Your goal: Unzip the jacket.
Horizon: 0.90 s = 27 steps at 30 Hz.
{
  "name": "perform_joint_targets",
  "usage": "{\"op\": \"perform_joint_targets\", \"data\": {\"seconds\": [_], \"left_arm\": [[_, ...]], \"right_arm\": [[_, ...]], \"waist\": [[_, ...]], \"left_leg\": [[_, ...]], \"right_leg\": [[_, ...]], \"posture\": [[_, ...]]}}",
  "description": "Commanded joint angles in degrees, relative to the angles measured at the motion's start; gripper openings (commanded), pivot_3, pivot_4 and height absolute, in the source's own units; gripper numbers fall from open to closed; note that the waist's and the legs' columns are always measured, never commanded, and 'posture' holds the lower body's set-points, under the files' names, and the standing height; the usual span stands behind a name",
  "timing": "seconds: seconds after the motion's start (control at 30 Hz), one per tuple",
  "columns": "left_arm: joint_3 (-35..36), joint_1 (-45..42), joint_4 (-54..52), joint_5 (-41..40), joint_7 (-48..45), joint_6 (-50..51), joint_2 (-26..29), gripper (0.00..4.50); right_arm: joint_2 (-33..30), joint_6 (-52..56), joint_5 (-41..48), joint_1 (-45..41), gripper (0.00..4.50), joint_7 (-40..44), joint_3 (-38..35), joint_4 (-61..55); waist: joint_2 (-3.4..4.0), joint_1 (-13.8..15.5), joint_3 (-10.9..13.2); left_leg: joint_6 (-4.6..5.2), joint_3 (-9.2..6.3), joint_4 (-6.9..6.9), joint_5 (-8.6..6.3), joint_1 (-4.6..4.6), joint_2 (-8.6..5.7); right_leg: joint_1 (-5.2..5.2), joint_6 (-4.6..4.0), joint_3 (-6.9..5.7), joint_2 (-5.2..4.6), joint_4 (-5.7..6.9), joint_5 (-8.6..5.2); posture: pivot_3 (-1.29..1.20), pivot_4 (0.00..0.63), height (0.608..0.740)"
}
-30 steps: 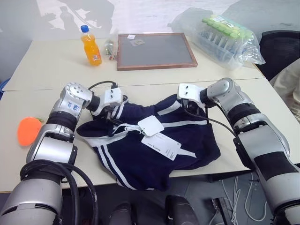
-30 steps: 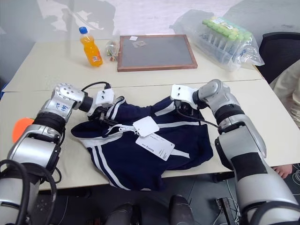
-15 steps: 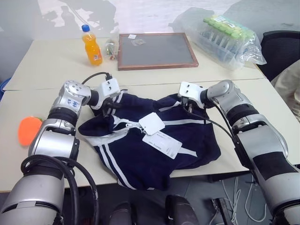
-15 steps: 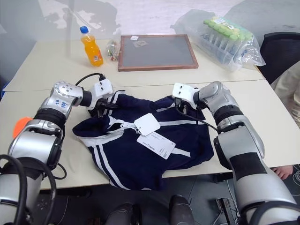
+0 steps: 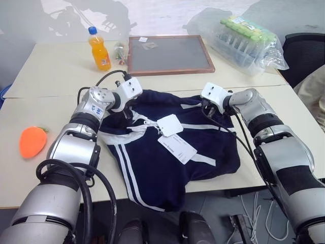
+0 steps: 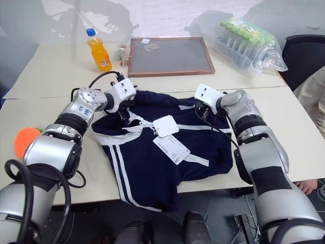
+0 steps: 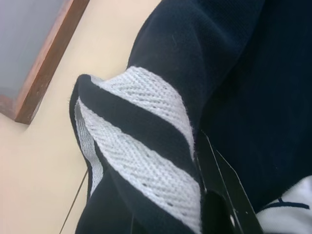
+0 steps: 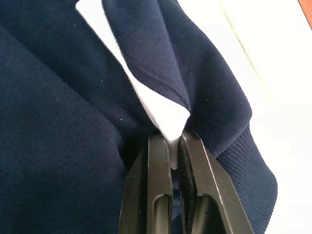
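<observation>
With the left gripper (image 5: pixel 125 110) and right gripper (image 5: pixel 207 108) both clenched on the navy track jacket (image 5: pixel 167 157), spreading should stay gentle, exposing the zipper.

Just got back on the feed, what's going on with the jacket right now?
The robot has the navy jacket lying on the table, and both grippers are pinched shut on its far edge. The left gripper grips a fold with the white double stripe; the right gripper is clamped on a white-trimmed fold. The paper tags lie on top of the fabric. How far the zipper is open is not clear from these views.
</observation>
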Motion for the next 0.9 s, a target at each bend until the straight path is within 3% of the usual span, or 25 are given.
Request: {"op": "perform_joint_targets", "data": {"seconds": [0.03, 0.07, 0.1, 0.43, 0.5, 0.6, 0.7, 0.8, 0.9], "left_arm": [[0.3, -0.3, -0.4, 0.6, -2.8, -0.7, 1.3, 0.0], [0.3, 0.0, -0.5, 0.5, -4.2, -0.7, 1.5, 0.0], [0.3, 0.3, -0.6, 0.5, -5.4, -1.0, 1.7, 0.52], [4.2, 1.3, -4.0, -3.2, -12.7, -5.4, 7.1, 3.56], [6.5, 1.6, -6.7, -6.1, -18.1, -6.0, 9.0, 4.2], [9.1, 5.4, -16.1, -12.1, -29.8, -4.9, 12.3, 4.2], [10.9, 15.6, -39.1, -22.1, -40.6, 7.6, 15.2, 4.2], [11.1, 27.9, -64.3, -30.0, -43.5, 21.9, 18.8, 4.2], [10.7, 33.9, -73.9, -31.0, -42.0, 26.4, 20.6, 4.2]], "right_arm": [[-1.9, 1.1, 0.2, 0.5, 0.6, 1.2, -1.3, 0.3], [-1.9, 1.2, 0.3, 0.6, 0.86, 1.7, -1.5, 0.2], [-2.0, 1.3, 0.4, 0.7, 1.25, 2.2, -1.6, 0.1], [-6.3, -5.4, 1.6, 1.1, 4.5, 5.5, -3.5, -6.7], [-8.1, -6.3, 3.5, 3.4, 4.5, 8.0, -4.6, -13.5], [-10.6, -1.7, 8.6, 13.5, 4.5, 12.1, -7.4, -35.3], [-12.9, 7.2, 13.4, 28.7, 4.5, 14.3, -9.8, -63.8], [-13.4, 15.6, 15.8, 42.6, 4.5, 13.2, -10.9, -85.8], [-13.1, 20.9, 16.3, 50.5, 4.5, 11.4, -10.0, -97.4]], "waist": [[0.0, 0.0, 0.0], [0.0, 0.0, 0.0], [0.0, 0.0, 0.0], [0.0, 0.0, 0.0], [0.0, -0.1, 0.0], [0.01, 0.0, 0.0], [0.02, 0.1, 0.0], [0.08, 0.5, 0.0], [0.07, 1.7, 0.0]], "left_leg": [[0.0, 0.0, 0.0, 0.0, 0.0, 0.0], [0.0, 0.0, 0.0, 0.0, 0.0, -0.01], [0.0, 0.0, 0.0, 0.0, 0.0, -0.01], [0.0, 0.0, 0.0, 0.0, 0.0, 0.0], [0.0, -0.02, 0.01, 0.0, -0.04, 0.0], [0.0, -0.04, 0.02, 0.0, -0.08, 0.01], [-0.01, -0.18, -0.05, -0.01, -0.08, 0.03], [-0.04, -0.89, 0.05, -0.03, -0.16, 0.0], [-0.04, -1.05, 0.31, -0.03, -0.23, 0.0]], "right_leg": [[0.0, 0.0, 0.0, 0.0, 0.0, 0.0], [0.0, 0.0, 0.01, 0.0, 0.0, 0.0], [0.0, 0.0, 0.0, 0.0, 0.0, 0.0], [0.0, 0.0, 0.01, 0.0, -0.01, 0.0], [-0.03, 0.0, 0.0, 0.0, -0.03, 0.0], [-0.05, 0.0, -0.02, 0.0, -0.05, 0.0], [-0.04, 0.0, -0.05, 0.02, -0.05, 0.0], [-0.06, 0.0, 0.02, 0.04, 0.12, 0.0], [0.04, 0.0, 0.13, 0.08, 0.09, 0.0]], "posture": [[0.0, 0.15, 0.74], [0.0, 0.15, 0.74], [0.0, 0.15, 0.74], [0.0, 0.15, 0.74], [0.0, 0.15, 0.74], [0.0, 0.15, 0.74], [0.0, 0.15, 0.74], [0.0, 0.15, 0.74], [0.0, 0.15, 0.74]]}}
